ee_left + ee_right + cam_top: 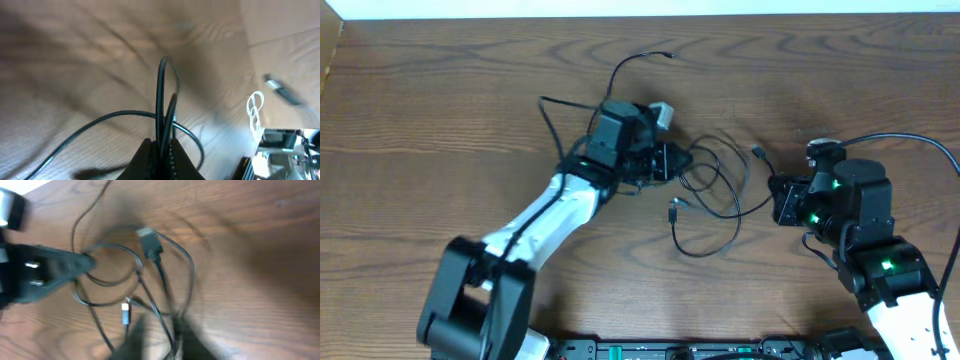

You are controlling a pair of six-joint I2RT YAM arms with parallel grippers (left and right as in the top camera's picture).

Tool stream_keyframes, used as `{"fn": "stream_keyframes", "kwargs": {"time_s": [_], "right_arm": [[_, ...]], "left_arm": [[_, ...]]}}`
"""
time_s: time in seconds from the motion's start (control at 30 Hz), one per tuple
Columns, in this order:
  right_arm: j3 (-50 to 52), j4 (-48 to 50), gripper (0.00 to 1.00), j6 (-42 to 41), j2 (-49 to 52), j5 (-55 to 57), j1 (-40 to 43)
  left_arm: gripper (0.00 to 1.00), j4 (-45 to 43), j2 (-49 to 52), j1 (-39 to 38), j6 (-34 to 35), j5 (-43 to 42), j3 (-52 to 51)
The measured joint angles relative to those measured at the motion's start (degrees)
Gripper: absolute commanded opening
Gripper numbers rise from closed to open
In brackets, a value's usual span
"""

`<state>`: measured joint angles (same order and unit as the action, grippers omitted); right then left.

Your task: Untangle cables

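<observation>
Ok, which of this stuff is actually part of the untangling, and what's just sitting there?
Part of the job:
- black cable tangle, including the loose plug end
- left claw, shut on a strand of it
- right claw, at the tangle's right edge

Just there:
- wooden table
- thick black lead fixed to the right arm

Dark wood-grain table [420, 120]. Black cable [712, 180] in loose tangle mid-table, loops overlapping. Small ends on bare wood: near plug [677, 208] at tangle's near side, right plug [758, 152], far plug [668, 55] toward far edge.
</observation>
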<state>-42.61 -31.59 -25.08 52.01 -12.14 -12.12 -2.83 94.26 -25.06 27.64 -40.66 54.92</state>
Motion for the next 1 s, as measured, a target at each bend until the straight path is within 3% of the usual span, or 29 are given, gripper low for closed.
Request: {"fn": "stream_keyframes", "kwargs": {"time_s": [0.1, 0.33, 0.47, 0.53, 0.6, 0.93, 1.0], "right_arm": [[0.00, -0.46, 0.64, 0.11, 1.25, 0.42, 0.00], [-0.04, 1.01, 0.66, 1.40, 7.91, -1.57, -1.03], [-0.04, 4.70, 0.96, 4.57, 10.43, -6.23, -2.43], [-0.04, 6.25, 0.98, 5.46, 10.82, -7.80, -2.69], [-0.09, 8.11, 0.97, 6.25, 10.84, -8.59, -2.75], [-0.09, 12.20, 0.67, 9.42, 14.47, -9.31, -2.80], [-0.09, 13.33, 0.66, 9.73, 15.76, -9.68, -2.80]], "left_arm": [[0.08, 0.00, -2.73, 0.33, 0.31, -0.74, 0.00], [0.08, 0.46, -6.34, 0.26, 0.83, -2.54, 0.00], [0.08, 2.47, -6.71, 0.26, 0.87, -2.75, 0.00], [0.08, 3.72, -6.71, 0.26, 0.85, -2.75, 0.00], [0.08, 4.79, -6.71, 0.26, 0.87, -2.78, 0.00], [0.08, 1.01, -6.71, 0.26, 1.42, -11.23, -0.04], [0.08, 0.90, -6.71, 0.26, 2.29, -12.81, -0.04]]}}
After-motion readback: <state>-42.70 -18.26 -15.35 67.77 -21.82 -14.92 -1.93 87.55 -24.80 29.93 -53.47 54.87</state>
